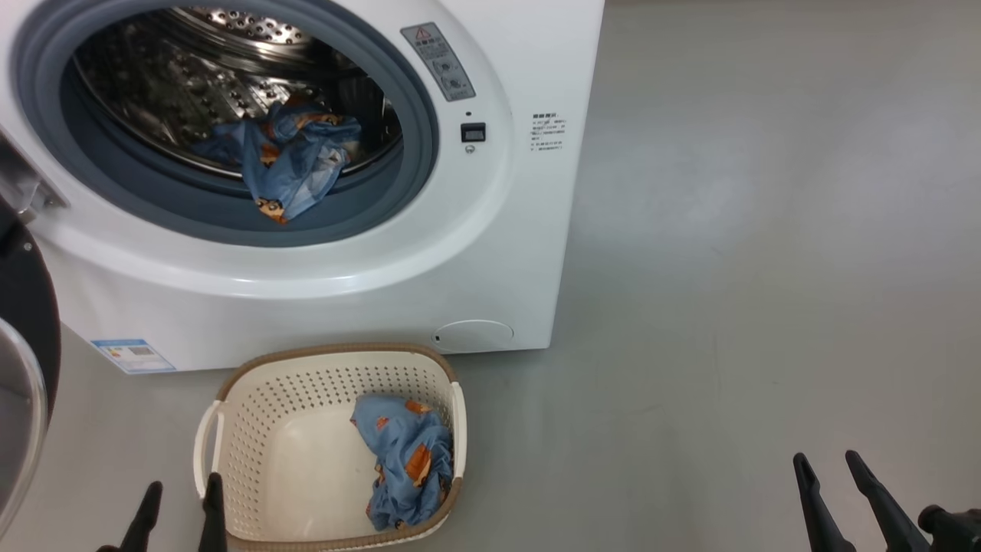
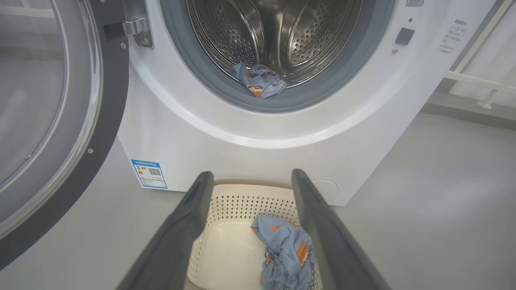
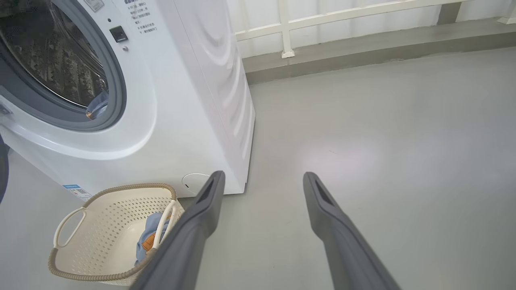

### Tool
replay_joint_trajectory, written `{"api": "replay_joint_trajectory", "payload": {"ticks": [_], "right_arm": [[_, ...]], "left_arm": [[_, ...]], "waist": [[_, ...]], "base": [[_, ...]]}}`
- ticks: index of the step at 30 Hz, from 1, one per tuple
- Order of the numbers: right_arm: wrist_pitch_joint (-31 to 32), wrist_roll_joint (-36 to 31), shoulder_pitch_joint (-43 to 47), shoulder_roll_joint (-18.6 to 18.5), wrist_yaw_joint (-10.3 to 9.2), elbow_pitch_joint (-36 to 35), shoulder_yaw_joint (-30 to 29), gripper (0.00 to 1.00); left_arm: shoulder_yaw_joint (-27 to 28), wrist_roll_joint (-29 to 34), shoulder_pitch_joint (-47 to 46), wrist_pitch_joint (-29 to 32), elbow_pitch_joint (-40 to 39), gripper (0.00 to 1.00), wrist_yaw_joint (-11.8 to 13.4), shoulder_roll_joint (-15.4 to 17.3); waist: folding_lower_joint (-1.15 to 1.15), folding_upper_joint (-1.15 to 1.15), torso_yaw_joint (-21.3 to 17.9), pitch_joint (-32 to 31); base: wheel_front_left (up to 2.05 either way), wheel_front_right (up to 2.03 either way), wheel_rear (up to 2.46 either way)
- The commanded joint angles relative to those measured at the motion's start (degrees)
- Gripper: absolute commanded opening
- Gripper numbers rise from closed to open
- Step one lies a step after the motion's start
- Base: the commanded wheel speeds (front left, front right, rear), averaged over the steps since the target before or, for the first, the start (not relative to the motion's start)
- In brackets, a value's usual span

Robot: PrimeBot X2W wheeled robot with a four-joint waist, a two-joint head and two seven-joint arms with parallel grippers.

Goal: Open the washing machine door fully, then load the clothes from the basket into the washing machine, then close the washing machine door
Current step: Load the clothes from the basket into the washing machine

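Your left gripper (image 1: 184,481) was spread wide and empty beside the near left corner of the cream-white perforated plastic basket (image 1: 329,351). Your right gripper (image 1: 826,456) was likewise apart, holding nothing, over grey floor (image 1: 728,307) well to the right. One blue printed cloth (image 1: 406,460) lay in the basket's right side. Another blue piece (image 1: 291,153) draped over the grey gasket (image 1: 418,153) of the big white front-loading washing machine (image 1: 498,253), its round black-rimmed glass door (image 1: 31,307) swung open on your left.
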Motion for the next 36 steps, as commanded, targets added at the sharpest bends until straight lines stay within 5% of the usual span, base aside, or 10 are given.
{"api": "replay_joint_trajectory", "payload": {"ticks": [1,15,36], "right_arm": [[-0.3,-0.3,-2.4,-0.7,0.16,-1.5,1.3,1.0],[-0.3,-1.0,-7.6,1.5,0.16,-2.0,2.2,1.0],[-0.3,-2.0,-16.5,4.3,0.16,-2.4,5.0,1.0]], "left_arm": [[1.1,-1.0,-2.9,-0.4,-0.2,1.0,-0.1,0.8],[-6.9,-4.8,-12.8,-0.4,11.4,1.0,-0.1,3.4],[-27.6,-15.2,-33.9,-0.4,34.6,1.0,-0.1,8.4]], "waist": [[0.0,0.0,-0.5,1.3],[0.0,0.0,-2.9,7.7],[0.0,0.0,-6.7,21.0]], "base": [[0.0,0.0,0.0],[0.0,0.0,0.0],[0.0,0.0,0.0]]}}
